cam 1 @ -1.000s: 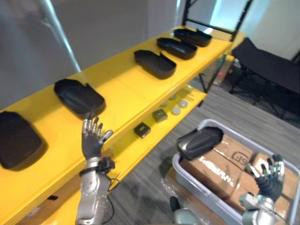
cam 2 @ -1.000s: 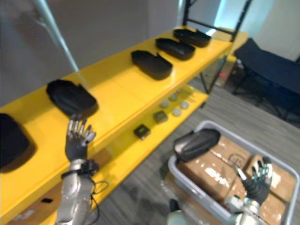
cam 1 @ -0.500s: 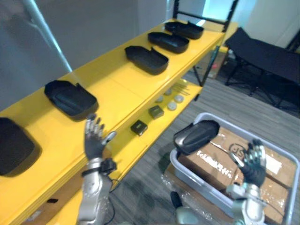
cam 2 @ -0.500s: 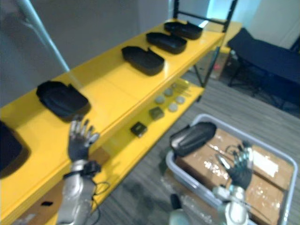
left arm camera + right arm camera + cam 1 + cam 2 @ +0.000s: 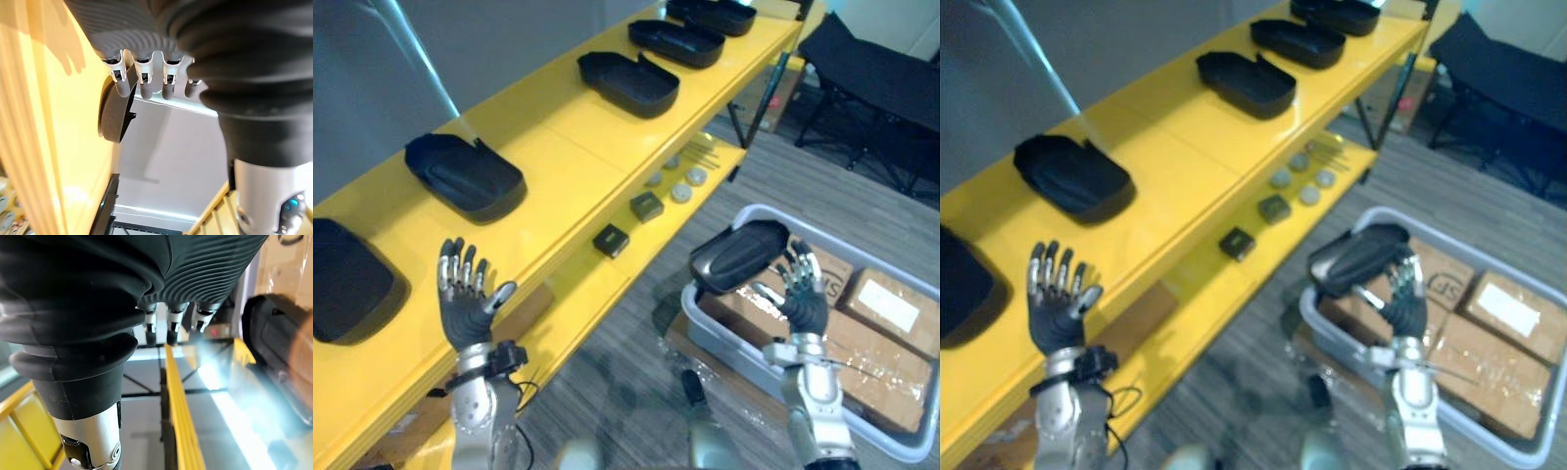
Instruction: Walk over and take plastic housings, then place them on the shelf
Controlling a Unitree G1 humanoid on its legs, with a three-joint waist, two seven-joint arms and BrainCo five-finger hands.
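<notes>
Left eye view: a grey bin [image 5: 729,348] on the floor holds sealed cardboard boxes [image 5: 891,308], w/ one black plastic housing [image 5: 739,257] lying on top of them at the corner nearest the yellow shelf [image 5: 558,162]. The shelf top carries a row of more black housings [image 5: 628,83], spaced well apart; its lower level [image 5: 578,284] has small parts [image 5: 647,206]. The right hand [image 5: 800,294] is raised over the boxes just beside the bin's housing, fingers straight & spread, holding nothing. The left hand [image 5: 462,304] stands upright in front of the shelf edge, fingers spread, empty. Right eye view: same layout, the housing at the bin's shelf-side corner, both hands open & fanned. Left wrist view: straight fingers [image 5: 144,83] side by side, w/ yellow shelf surface & the dark edge of a shelf housing past them. Right wrist view: straight fingers [image 5: 172,330], the bin's housing close beyond; can't tell if they touch it. Vs half a sec ago: the right hand has come closer to the bin's housing, having been further out over the boxes. The camera has shifted too. The housing lies in the same corner of the bin, & the left hand is as spread as before.
</notes>
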